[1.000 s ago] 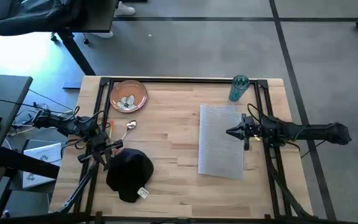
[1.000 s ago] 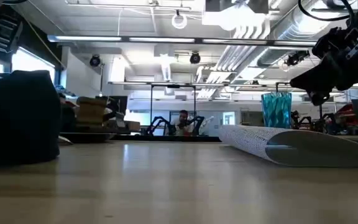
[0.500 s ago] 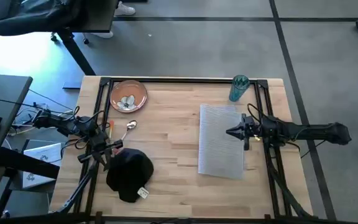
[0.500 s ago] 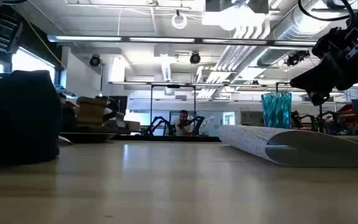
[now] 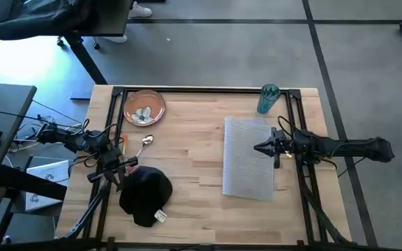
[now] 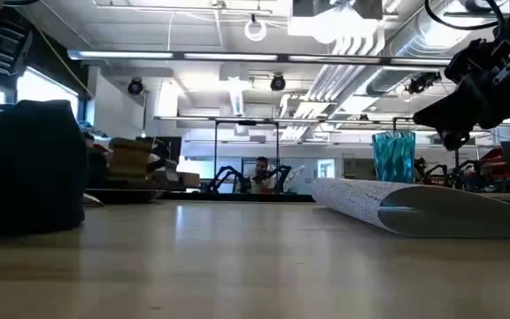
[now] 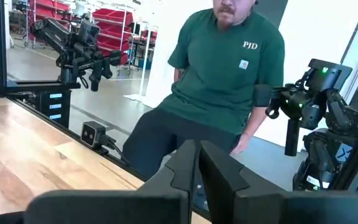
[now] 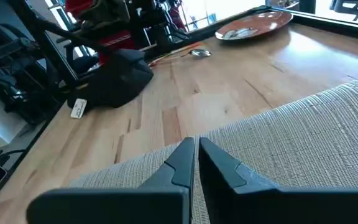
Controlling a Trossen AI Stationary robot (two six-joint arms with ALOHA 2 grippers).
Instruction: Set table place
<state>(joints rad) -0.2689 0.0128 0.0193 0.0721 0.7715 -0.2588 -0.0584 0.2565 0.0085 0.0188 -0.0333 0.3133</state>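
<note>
I am hovering my right end effector (image 5: 258, 148) over the grey placemat (image 5: 248, 159), fingers pressed together and holding nothing, as my right wrist view shows. The placemat is lying flat on the right half of the bench (image 5: 194, 139), though in the low view its near edge is curling up a little. So I am judging the mat as laid and the rest of the setting as not yet started.

The orange-brown plate (image 5: 144, 107) is sitting at the far left corner with something pale on it; I cannot tell what. The cutlery (image 5: 144, 143) is lying just below the plate, the black cap (image 5: 146, 194) is lying near the front left, and the teal cup (image 5: 267, 98) is standing just beyond the mat's far edge.

My left end effector (image 5: 122, 166) is waiting just beside the cap, fingers closed and empty. Next I am likely needing the plate: the left arm is nearer, so it would have to open, take the rim and carry it onto the mat.
</note>
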